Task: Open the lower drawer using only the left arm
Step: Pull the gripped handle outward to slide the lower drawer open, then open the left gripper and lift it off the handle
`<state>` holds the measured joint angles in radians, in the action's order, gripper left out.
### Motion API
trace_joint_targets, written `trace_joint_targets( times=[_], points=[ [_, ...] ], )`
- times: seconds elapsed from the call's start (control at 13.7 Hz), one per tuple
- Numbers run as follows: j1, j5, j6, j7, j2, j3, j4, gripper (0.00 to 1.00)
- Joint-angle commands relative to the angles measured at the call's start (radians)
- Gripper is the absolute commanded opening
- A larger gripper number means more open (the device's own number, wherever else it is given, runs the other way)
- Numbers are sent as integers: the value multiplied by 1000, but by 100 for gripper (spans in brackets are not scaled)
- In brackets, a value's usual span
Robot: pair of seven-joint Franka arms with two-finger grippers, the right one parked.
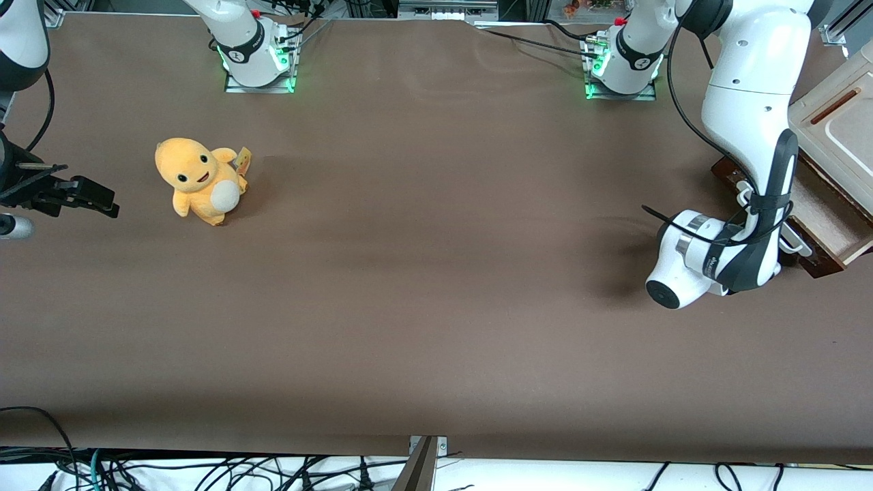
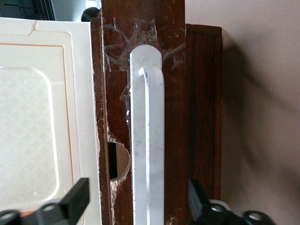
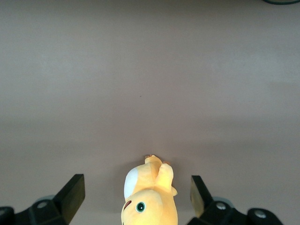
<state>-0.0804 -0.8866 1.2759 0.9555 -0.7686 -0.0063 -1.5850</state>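
**Gripper spread around the lower drawer's handle, pull line straight out from the cabinet**

Gripper [image 2: 138, 206] of the left arm [image 1: 747, 102] sits at the front of the lower drawer [image 1: 829, 215], at the working arm's end of the table. Its two black fingers [image 2: 77, 199] are spread wide, one on each side of the white bar handle [image 2: 147, 140], and neither pad looks to be touching the bar. The wrist camera looks squarely at the dark brown wood front [image 2: 178, 117]. The handle's long axis runs along that front, crossing the line between the fingertips, so the fingers would shut across the bar's thin dimension.

From the front camera the drawer already stands partly out of the cabinet [image 1: 835, 116], with its pale inside showing beside the arm's forearm. The handle itself is mostly hidden there by the wrist.

My judgement: what matters next is that the bar lies between the fingers and the pull direction is perpendicular to the bar, away from the cabinet toward the open table [image 1: 436, 307]. An orange plush toy [image 1: 199, 179] lies well apart, toward the parked arm's end.
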Motion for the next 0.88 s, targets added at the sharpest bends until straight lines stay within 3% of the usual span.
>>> trace_joint_targets(
  times=[0.0,0.29,0.58,0.8],
  points=[
    [-18,6,-20,-44,34,3,16,100],
    [-22,60,-18,-198,158,-52,20,100],
    [-9,331,-13,-296,221,-101,156,100],
    [-15,432,-17,-342,256,-106,215,100]
  ],
)
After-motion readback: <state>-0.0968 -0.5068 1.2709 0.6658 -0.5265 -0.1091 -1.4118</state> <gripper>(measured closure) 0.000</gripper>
